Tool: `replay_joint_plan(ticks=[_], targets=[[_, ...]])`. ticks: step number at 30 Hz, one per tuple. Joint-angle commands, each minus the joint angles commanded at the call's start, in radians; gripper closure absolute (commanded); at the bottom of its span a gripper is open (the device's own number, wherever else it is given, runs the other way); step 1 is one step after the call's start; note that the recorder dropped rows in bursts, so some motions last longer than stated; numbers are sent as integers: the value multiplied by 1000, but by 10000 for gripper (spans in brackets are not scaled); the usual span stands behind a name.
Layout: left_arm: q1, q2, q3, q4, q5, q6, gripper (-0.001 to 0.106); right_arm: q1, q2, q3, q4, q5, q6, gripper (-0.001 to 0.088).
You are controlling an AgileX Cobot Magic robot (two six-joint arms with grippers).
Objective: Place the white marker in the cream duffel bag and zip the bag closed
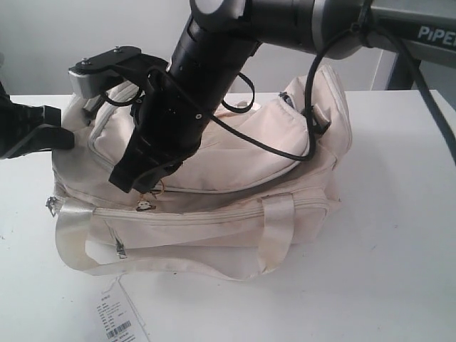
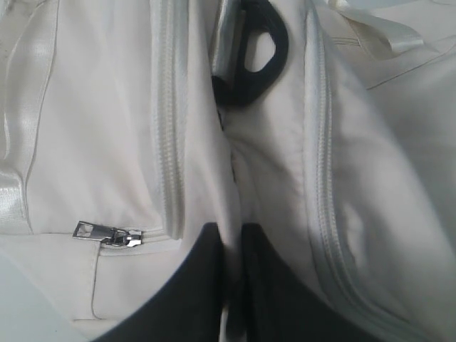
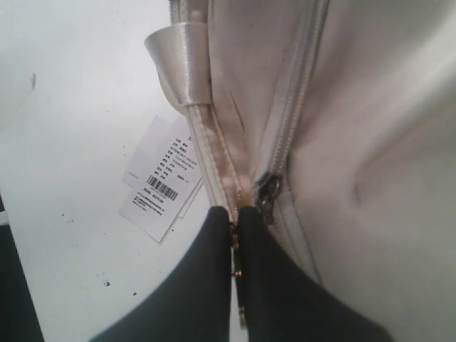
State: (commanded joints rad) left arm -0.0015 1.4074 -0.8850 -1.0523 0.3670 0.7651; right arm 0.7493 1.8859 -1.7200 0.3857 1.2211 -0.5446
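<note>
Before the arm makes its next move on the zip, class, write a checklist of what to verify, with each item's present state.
1. The right end effector shut on the zipper pull: ok.
2. The left end effector pinching the cream duffel bag fabric: ok.
3. The white marker inside the bag: cannot tell, not visible.
4. The top zipper fully closed: cannot tell.
5. The paper tag clear of the zipper, on the table: ok.

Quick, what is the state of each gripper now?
Left gripper: closed, pinching a fold of the bag.
Right gripper: closed on the zipper pull.
</note>
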Motion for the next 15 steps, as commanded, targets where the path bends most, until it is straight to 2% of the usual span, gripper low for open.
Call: replay_joint_plan(ticks=[15], targets=[[0,0,0,0,0,-2,1053,0,0,0,-26,0,48,868]])
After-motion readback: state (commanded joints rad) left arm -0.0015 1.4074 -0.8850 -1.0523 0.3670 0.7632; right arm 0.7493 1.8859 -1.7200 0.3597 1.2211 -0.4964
